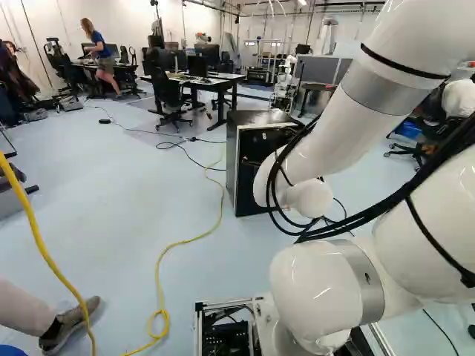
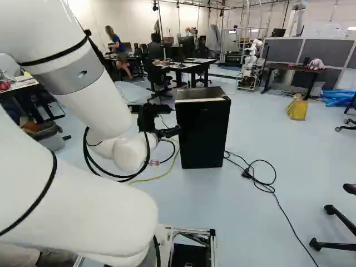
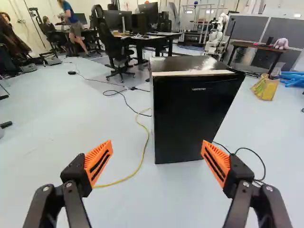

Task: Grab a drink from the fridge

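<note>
Fridge (image 2: 203,130): just right of centre in the right base view, its door (image 3: 190,118) apparently closed. Yellow cable (image 1: 185,241): near the middle of the left base view; we should steer the base clear. Pincer (image 3: 156,142): wide, empty, facing the fridge. We should find the door's free edge, creep in, hook one finger behind it, then pull along the hinge's arc, lest the fridge tip. Drink: unseen, presumably inside.
</note>
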### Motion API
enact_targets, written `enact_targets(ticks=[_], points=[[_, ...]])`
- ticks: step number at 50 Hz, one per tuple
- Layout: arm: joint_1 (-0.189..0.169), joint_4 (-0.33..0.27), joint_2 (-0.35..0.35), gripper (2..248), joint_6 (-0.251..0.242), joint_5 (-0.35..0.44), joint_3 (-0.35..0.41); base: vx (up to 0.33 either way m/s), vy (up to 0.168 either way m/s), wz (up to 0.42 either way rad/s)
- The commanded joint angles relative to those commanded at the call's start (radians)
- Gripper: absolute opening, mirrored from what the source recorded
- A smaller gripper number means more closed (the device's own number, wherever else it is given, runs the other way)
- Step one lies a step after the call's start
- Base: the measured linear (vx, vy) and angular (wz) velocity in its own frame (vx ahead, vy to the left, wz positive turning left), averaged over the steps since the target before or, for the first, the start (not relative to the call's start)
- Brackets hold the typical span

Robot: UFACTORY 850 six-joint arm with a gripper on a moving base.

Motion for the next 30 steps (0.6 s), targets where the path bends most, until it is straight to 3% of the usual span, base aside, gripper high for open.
enact_targets(ticks=[30], points=[[0.0,0.0,0.0,247,0.0,0.0,0.0,0.0,0.0,0.0]])
